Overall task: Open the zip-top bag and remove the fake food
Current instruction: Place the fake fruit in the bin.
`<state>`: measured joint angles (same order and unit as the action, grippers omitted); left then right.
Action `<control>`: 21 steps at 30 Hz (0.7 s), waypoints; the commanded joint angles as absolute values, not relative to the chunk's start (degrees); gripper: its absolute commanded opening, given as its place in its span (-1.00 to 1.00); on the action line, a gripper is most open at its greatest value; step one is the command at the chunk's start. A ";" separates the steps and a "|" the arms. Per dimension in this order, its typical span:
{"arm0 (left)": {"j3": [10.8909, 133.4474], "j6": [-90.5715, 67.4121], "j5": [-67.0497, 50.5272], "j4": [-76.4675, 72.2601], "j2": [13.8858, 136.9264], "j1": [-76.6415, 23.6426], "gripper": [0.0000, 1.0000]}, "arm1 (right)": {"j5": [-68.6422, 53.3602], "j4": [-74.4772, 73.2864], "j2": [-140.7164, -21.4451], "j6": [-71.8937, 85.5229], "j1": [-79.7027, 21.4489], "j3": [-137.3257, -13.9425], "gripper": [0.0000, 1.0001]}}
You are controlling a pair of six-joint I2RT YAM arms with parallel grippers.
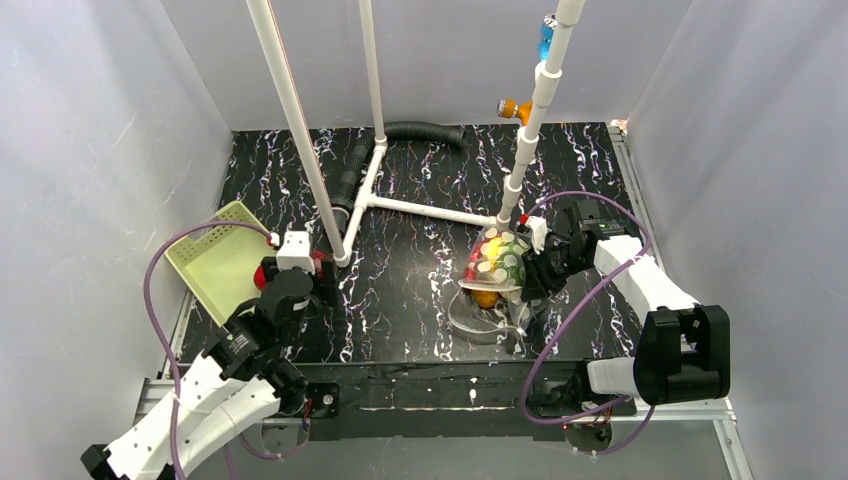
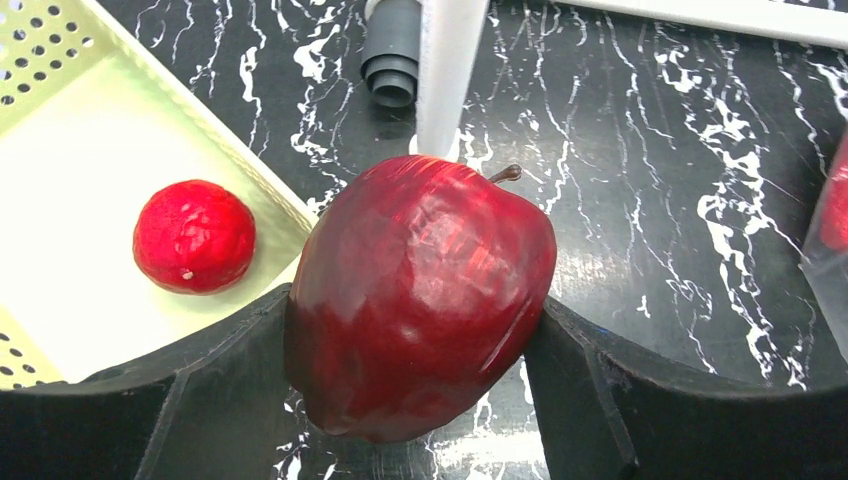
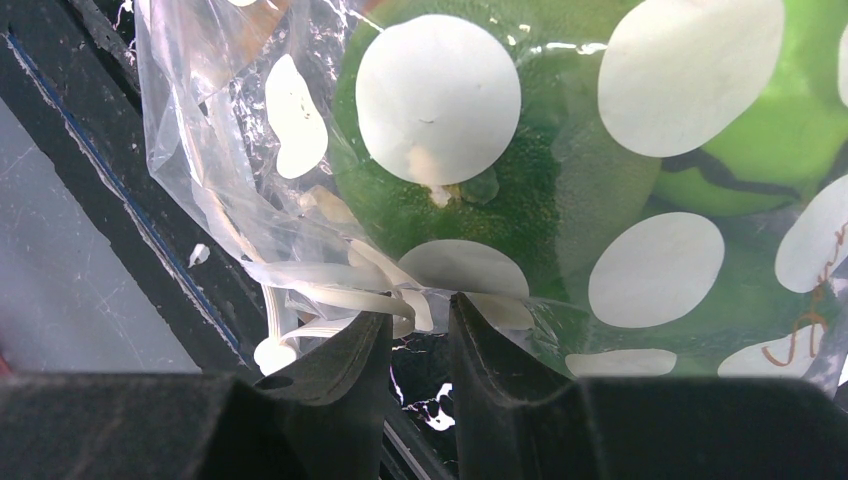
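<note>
A dark red apple [image 2: 420, 290] of the fake food sits between the fingers of my left gripper [image 2: 418, 300], which is shut on it just beside the basket's near wall. In the top view this gripper [image 1: 290, 275] hangs at the basket's right edge. The zip-top bag [image 1: 495, 262], clear with pale dots, stands bulging with red, yellow and green pieces right of the table's centre, toward the front. My right gripper [image 1: 530, 268] is at its right side. In the right wrist view the bag's bunched white zip edge [image 3: 330, 275] is caught between the narrow-set jaws of this gripper [image 3: 415, 305]. A green piece [image 3: 560, 180] presses against the plastic.
A pale green perforated basket [image 1: 215, 262] at the left holds a red round fruit [image 2: 193, 236]. A white pipe frame [image 1: 410, 208] crosses the table middle, with one upright [image 2: 445, 70] just beyond the apple. A black corrugated hose [image 1: 425, 130] lies at the back.
</note>
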<state>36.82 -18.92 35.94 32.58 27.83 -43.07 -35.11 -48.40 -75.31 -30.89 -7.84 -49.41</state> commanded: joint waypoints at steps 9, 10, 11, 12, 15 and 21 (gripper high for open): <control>37.37 -21.39 27.27 26.06 37.84 -18.50 -1.00 | -36.43 -49.74 -74.18 -31.98 -7.47 -51.81 -0.31; 37.50 -22.38 25.73 25.43 38.94 -15.22 -1.00 | -36.46 -49.79 -74.14 -31.99 -7.47 -51.85 -0.31; 37.42 -23.47 24.33 24.71 40.39 -12.34 -1.00 | -36.47 -49.76 -74.10 -32.05 -7.47 -51.81 -0.31; 37.43 -24.52 23.63 24.06 41.42 -9.44 -1.00 | -36.55 -49.81 -74.02 -32.06 -7.48 -51.85 -0.31; 37.58 -27.27 23.26 23.01 43.99 -1.70 -0.98 | -36.64 -49.91 -73.78 -32.07 -7.47 -51.86 -0.31; 38.79 -31.67 22.72 23.37 49.55 9.56 -0.78 | -36.68 -49.98 -73.56 -32.19 -7.47 -51.91 -0.31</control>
